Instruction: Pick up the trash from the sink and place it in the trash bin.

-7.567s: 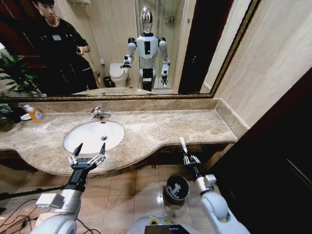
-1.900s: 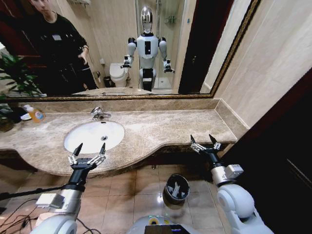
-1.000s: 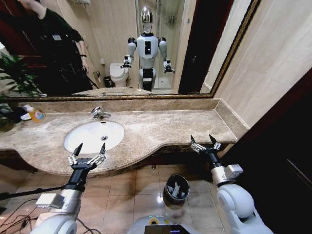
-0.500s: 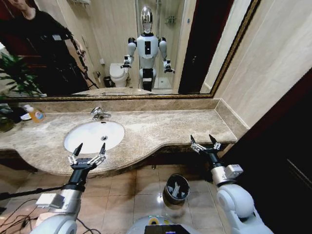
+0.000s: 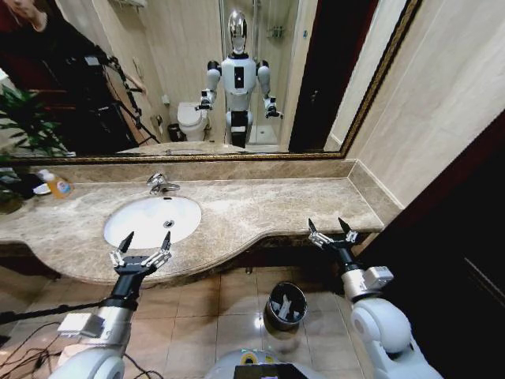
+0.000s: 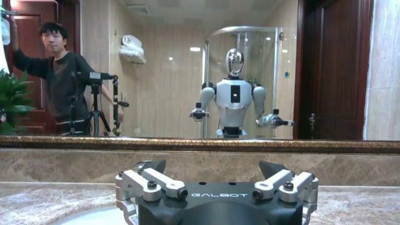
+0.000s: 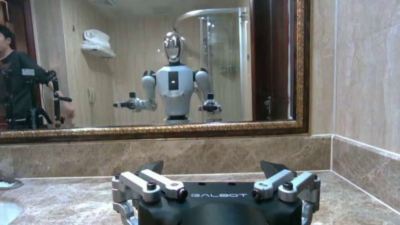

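Observation:
The sink is a white oval basin in the beige marble counter, with a chrome tap behind it. The trash is in the bin; the bowl shows just its drain. My left gripper hovers open at the basin's near rim, nothing between its fingers. It is open too in the left wrist view, above the basin's edge. My right gripper stands open and empty at the counter's front right edge, also open in the right wrist view. The trash bin, a shiny metal pail, stands on the floor below it.
A yellow-orange bottle and a plant sit at the counter's far left. A mirror backs the counter and a tiled wall closes its right end. A dark panel stands close on my right.
Since the earliest frame my right gripper has risen from over the bin, where it held a white piece, to the counter's edge, open and empty. Over the last two seconds neither arm moved.

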You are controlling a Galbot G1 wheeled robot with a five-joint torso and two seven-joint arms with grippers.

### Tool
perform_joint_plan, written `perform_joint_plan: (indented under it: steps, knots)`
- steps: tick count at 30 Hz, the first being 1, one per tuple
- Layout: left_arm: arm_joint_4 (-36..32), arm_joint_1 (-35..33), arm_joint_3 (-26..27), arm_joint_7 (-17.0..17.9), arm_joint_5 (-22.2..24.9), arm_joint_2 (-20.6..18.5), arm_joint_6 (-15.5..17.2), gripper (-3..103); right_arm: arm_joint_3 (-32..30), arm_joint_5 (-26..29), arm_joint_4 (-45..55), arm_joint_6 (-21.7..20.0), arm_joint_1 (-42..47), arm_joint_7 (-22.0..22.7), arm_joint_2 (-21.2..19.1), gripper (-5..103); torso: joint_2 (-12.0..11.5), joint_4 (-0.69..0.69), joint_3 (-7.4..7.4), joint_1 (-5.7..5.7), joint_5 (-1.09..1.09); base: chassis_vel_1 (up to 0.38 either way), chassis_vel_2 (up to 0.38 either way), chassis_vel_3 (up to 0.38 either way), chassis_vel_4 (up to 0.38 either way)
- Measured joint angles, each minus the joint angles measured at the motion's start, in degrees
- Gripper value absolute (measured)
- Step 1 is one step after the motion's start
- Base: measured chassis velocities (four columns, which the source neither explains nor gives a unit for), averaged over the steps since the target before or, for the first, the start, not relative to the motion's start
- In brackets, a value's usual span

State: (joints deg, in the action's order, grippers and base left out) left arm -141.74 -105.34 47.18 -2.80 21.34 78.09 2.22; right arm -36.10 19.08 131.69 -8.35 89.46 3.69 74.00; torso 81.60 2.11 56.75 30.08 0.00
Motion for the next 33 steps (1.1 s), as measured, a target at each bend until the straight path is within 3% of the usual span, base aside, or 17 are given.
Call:
perform_joint_plan:
  steps: [33]
  knots:
    - [0.0, 0.0, 0.0, 0.0, 0.0, 0.0, 0.0, 100, 0.0, 0.0, 0.0, 0.0, 0.0, 0.0, 0.0, 100, 0.0, 0.0, 0.0, 0.0, 0.0, 0.0, 0.0, 0.0, 0.0]
